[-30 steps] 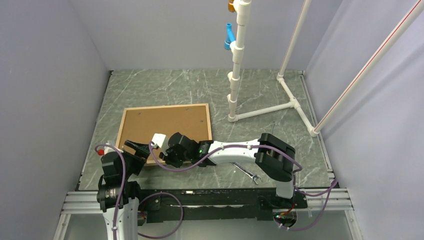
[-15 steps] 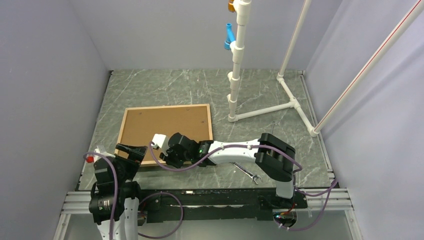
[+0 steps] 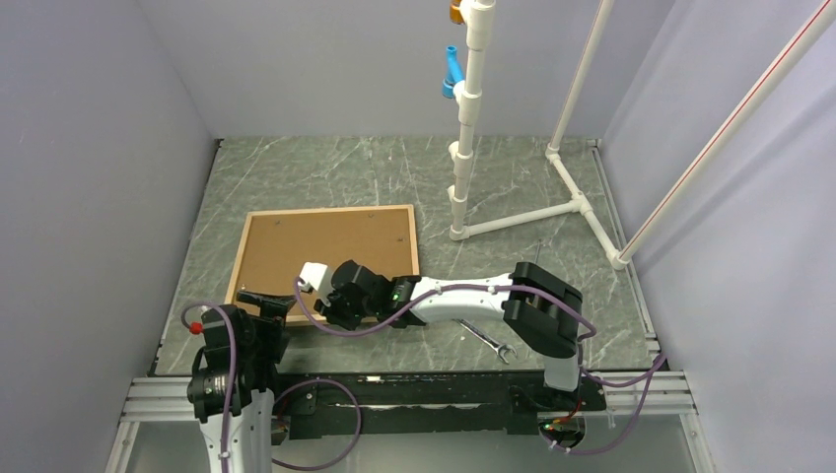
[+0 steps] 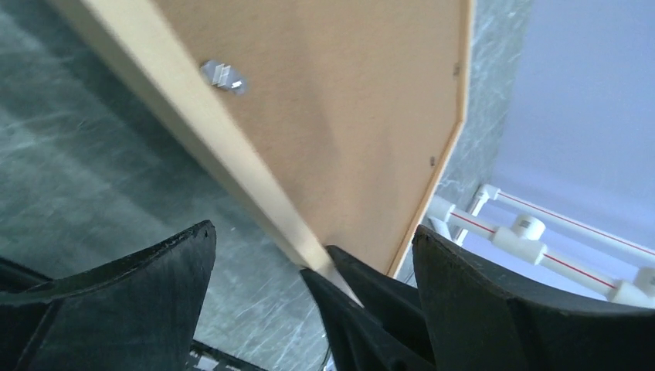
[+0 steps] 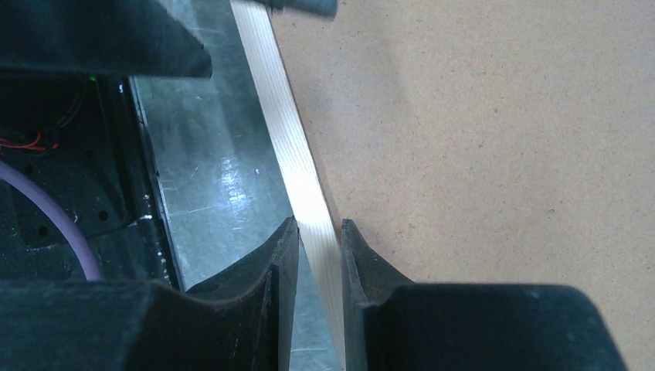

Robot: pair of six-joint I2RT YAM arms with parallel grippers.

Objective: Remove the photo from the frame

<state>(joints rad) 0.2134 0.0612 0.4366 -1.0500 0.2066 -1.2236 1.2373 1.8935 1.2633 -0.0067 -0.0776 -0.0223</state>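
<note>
I saw right end effector pinched on frame | left end effector wide, empty | feared thin edge slipping out.

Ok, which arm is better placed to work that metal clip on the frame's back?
Left, probably: the left claw is open, the metal clip just ahead, while the right claw is shut on the frame's near strip, steadying it.

left gripper slid a bit back along the frame, now sitting at its near-left corner. Its arm swung out left, then partly returned.
</note>
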